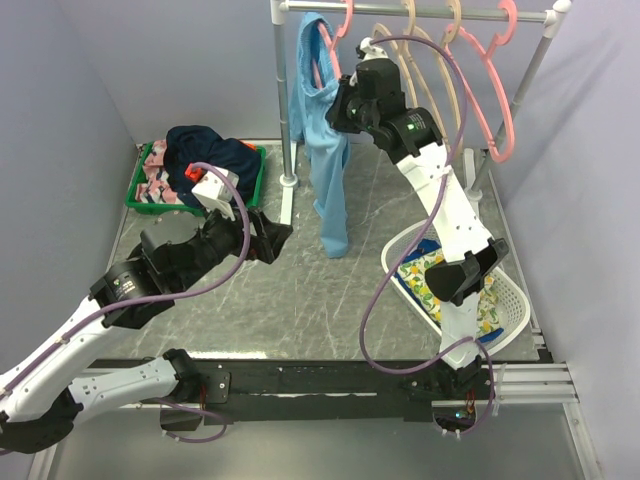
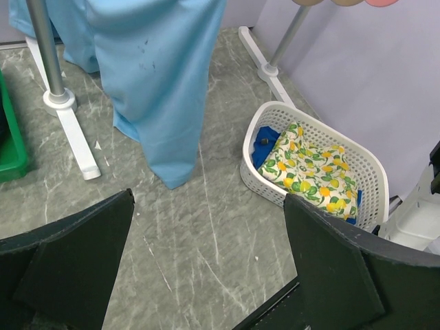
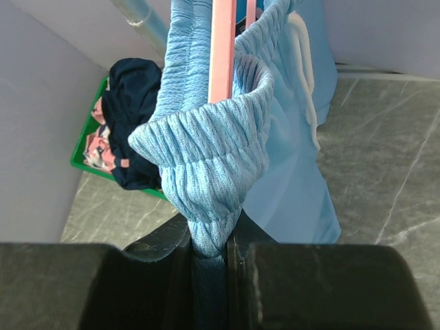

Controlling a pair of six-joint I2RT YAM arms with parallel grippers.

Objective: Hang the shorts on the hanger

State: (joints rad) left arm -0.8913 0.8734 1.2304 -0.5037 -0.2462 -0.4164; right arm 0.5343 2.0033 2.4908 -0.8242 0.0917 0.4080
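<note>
Our right claw (image 3: 210,249) is clamped on the elastic waistband of the shorts (image 3: 206,161). The band rises straight up out of the claw, and just above it the pink bar of the hanger (image 3: 223,55) passes inside the opening of the waist. The 2 legs hang down behind and below the claw, and they end just above the table.

The hanger hangs by its hook on the rail (image 1: 420,12), above the claw. Our left claw (image 2: 208,206) stands wide apart and holds nothing. It is high over the table, with the shorts ahead of it and the white basket (image 2: 271,108) ahead to its right.

We judge that the task is almost done, because the waist seems to sit on the hanger. What is left is to let go and draw the claw back. We cannot tell if the far side of the waist is also seated, so the shorts could slip off.
</note>
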